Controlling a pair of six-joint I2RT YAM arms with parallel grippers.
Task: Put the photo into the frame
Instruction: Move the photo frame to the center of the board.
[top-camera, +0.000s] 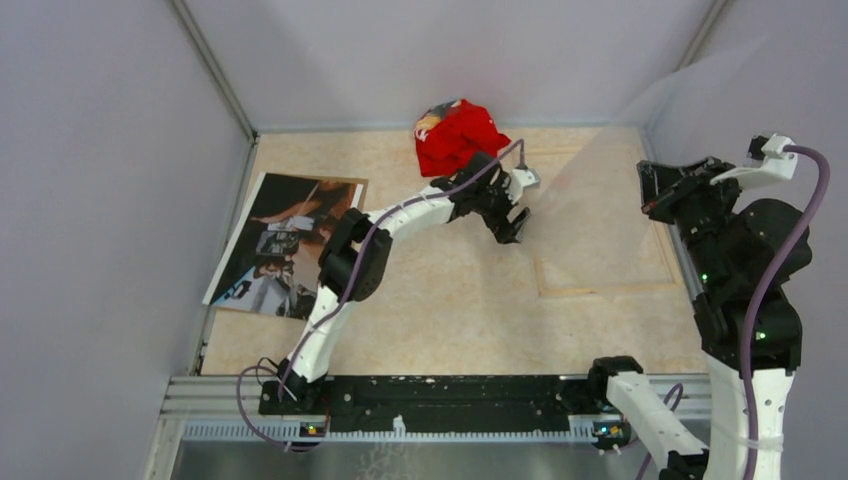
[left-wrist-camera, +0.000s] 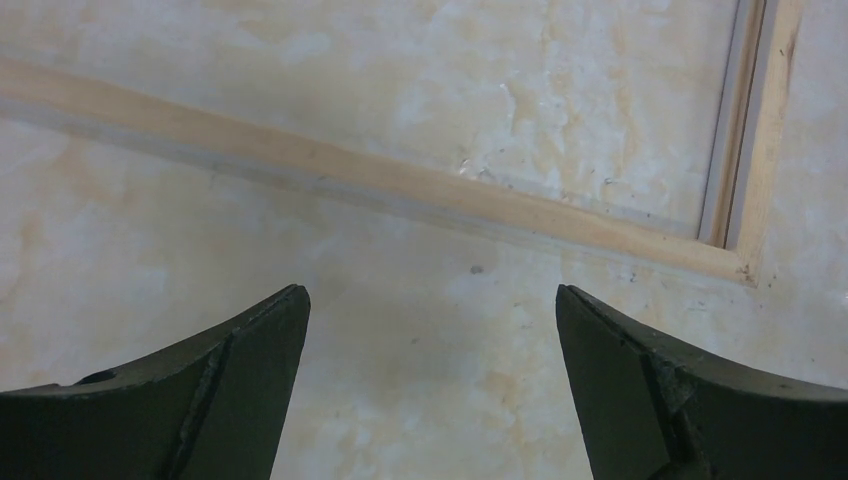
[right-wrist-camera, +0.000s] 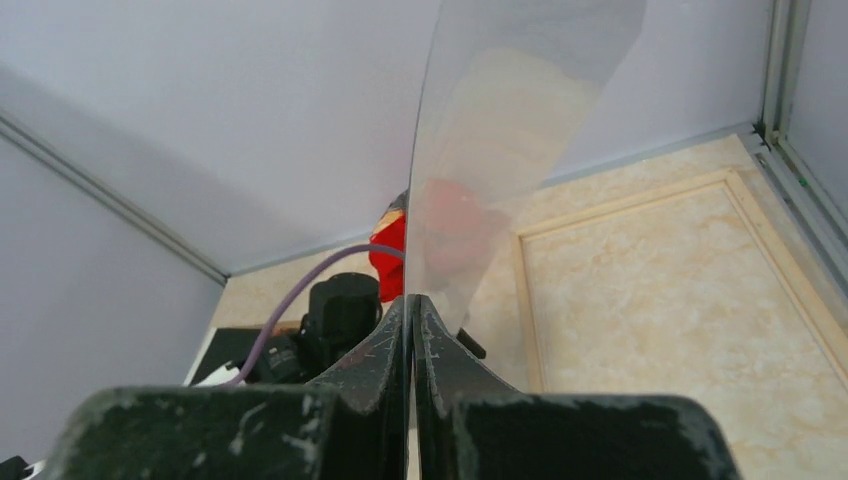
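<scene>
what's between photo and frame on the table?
Top view: a red cloth toward the back, and the left arm, elbow by the photo, left hand open just short of the frame. The table beneath is bare. The right hand holds a clear sheet up.

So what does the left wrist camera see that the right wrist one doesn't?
Only left wrist: the open left gripper up close, near a corner of the frame. Only right wrist: the right gripper shut on a clear sheet, a red cloth, the walls. Both: the frame lying on the table.
</scene>
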